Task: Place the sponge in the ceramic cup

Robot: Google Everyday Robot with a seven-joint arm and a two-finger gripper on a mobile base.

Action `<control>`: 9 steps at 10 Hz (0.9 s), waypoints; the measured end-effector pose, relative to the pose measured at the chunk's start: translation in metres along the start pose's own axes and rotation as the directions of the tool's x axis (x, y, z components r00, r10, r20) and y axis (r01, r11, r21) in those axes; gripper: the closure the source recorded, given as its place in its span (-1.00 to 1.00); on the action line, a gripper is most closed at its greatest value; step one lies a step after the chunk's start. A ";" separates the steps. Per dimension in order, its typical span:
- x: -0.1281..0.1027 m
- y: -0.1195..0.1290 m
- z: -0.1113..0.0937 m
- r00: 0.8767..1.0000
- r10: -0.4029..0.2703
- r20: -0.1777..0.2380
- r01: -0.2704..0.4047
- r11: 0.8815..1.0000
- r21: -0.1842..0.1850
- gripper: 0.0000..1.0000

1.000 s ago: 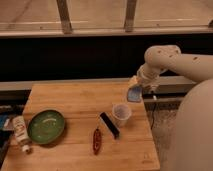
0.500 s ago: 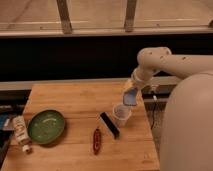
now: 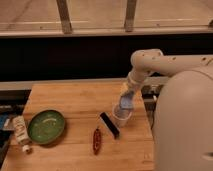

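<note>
The white ceramic cup stands on the wooden table, right of centre near its right edge. Directly above the cup's mouth hangs the light-blue sponge, held by my gripper, which reaches down from the white arm at the right. The sponge's lower edge is at or just inside the cup's rim and hides part of the opening.
A flat black bar lies against the cup's left side. A red-brown oblong object lies in front of it. A green plate sits at the left, with a white bottle beside it at the table's left edge.
My arm has swung left and down, carrying the sponge from above the table near its right edge to just over the cup's mouth.
</note>
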 end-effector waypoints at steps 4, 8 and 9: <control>0.006 0.017 0.003 1.000 -0.022 -0.011 0.021 0.999 -0.030 1.00; 0.015 0.018 0.007 1.000 0.002 0.012 -0.001 0.997 -0.081 1.00; 0.017 0.017 0.009 1.000 0.011 0.021 -0.009 0.996 -0.089 1.00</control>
